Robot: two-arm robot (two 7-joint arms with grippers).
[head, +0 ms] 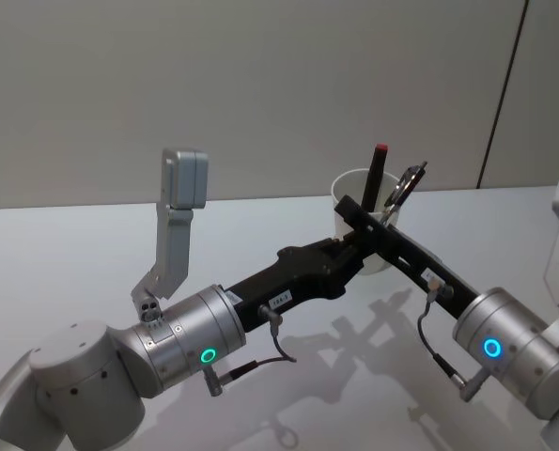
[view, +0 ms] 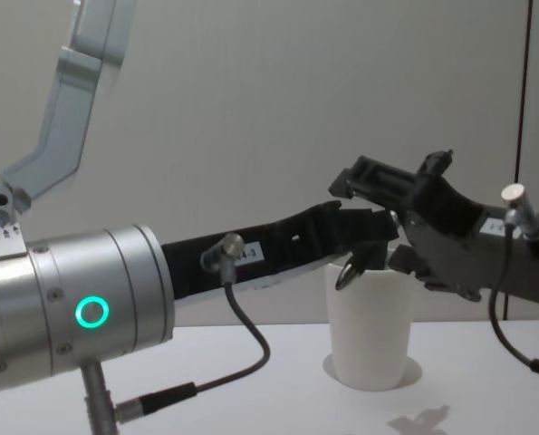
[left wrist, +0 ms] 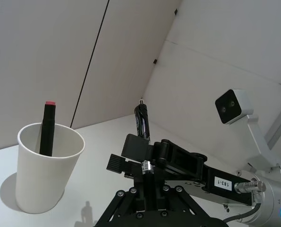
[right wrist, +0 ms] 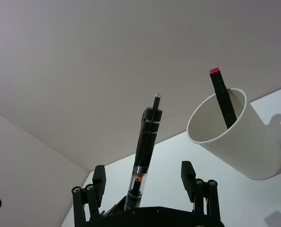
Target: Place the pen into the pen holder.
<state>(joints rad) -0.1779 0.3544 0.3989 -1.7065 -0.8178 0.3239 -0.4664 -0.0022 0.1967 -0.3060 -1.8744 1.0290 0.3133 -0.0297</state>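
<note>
Beside the rim of the white paper-cup pen holder (left wrist: 46, 175), a black pen (right wrist: 145, 142) stands tilted in the air, outside the cup. Below it, the left gripper (left wrist: 147, 177) has its fingers clenched on the pen's lower barrel. The right gripper (right wrist: 143, 174) has its fingers spread to either side of the pen, not touching it. A red-capped black marker (left wrist: 47, 127) leans inside the cup.

Silver joints (head: 180, 338), glowing rings (head: 208, 356), black cables (view: 242, 313)

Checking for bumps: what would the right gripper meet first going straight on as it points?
Probably the pen, between the open jaws of the right gripper; the pen holder sits aside. Depth unclear.
</note>
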